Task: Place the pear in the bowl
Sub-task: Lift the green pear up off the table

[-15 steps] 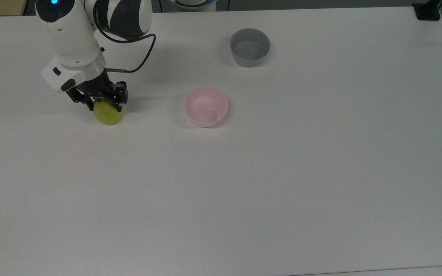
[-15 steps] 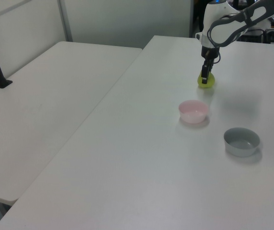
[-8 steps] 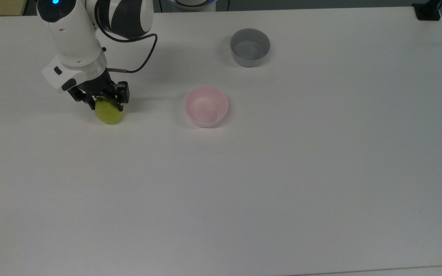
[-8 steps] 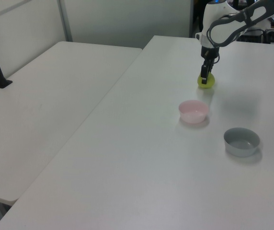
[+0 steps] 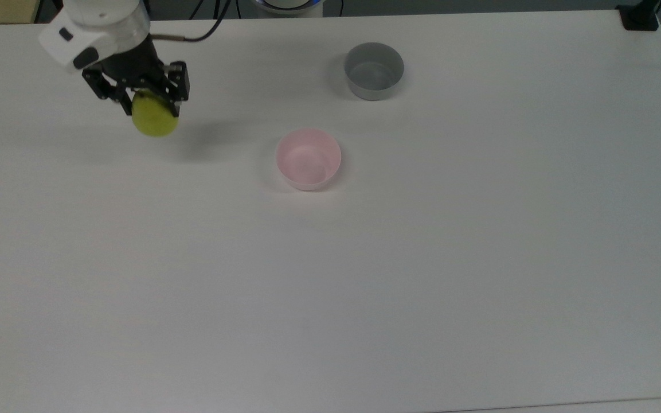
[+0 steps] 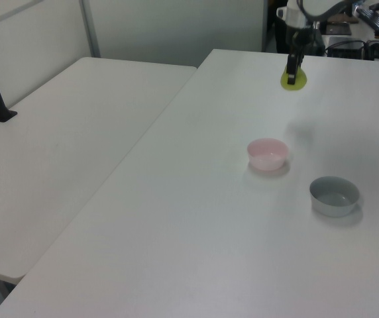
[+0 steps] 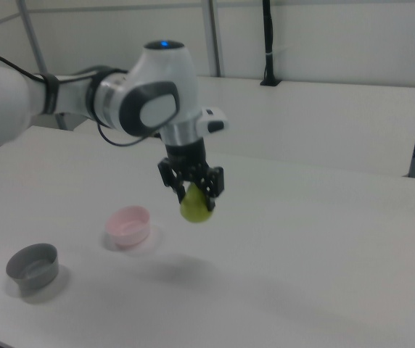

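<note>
Right view: the pear is seen pinched between the fingers of the gripper, raised clear of the bench. A second earlier it was resting on the bench, well apart from the pink bowl; the lift is still going on, and carrying toward the bowl, not the grey bowl beyond, is judged next.

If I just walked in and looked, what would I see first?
You'd first see the robot's gripper holding a yellow-green pear up in the air above the white table. Next comes the pink bowl near the middle of the table, to the pear's right in the top view. A grey bowl sits farther back, toward the top view's upper right.
</note>
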